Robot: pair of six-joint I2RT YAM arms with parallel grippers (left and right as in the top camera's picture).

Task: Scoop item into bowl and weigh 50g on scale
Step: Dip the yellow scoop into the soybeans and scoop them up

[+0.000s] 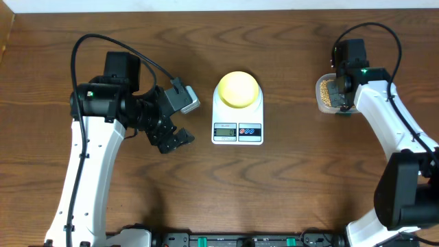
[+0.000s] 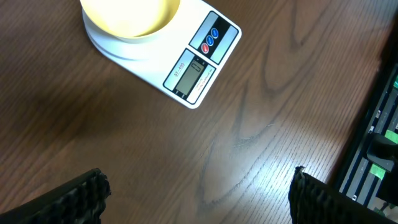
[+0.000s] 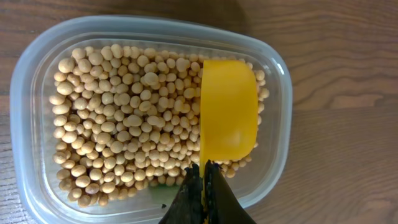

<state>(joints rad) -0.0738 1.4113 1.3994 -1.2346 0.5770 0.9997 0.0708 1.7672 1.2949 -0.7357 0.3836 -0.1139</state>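
1. While the small round beige beans (image 3: 124, 124) lie massed in the clear rectangular plastic tub (image 3: 37, 68), none show on the bright yellow plastic scoop (image 3: 230, 112).
2. Your right gripper (image 3: 203, 186), pressed together on the scoop's handle, aims it from 6 toward 12 o'clock. The beans lie at its 9 o'clock, so sweep that way.
3. Seen from overhead, the small pale-yellow bowl (image 1: 238, 89) on the white digital scale (image 1: 236, 132) sits at the tub's 9 o'clock.
4. Your left gripper (image 1: 175, 140), spread and holding nothing, hangs at the scale's 8 o'clock. The right arm is nearer the beans.
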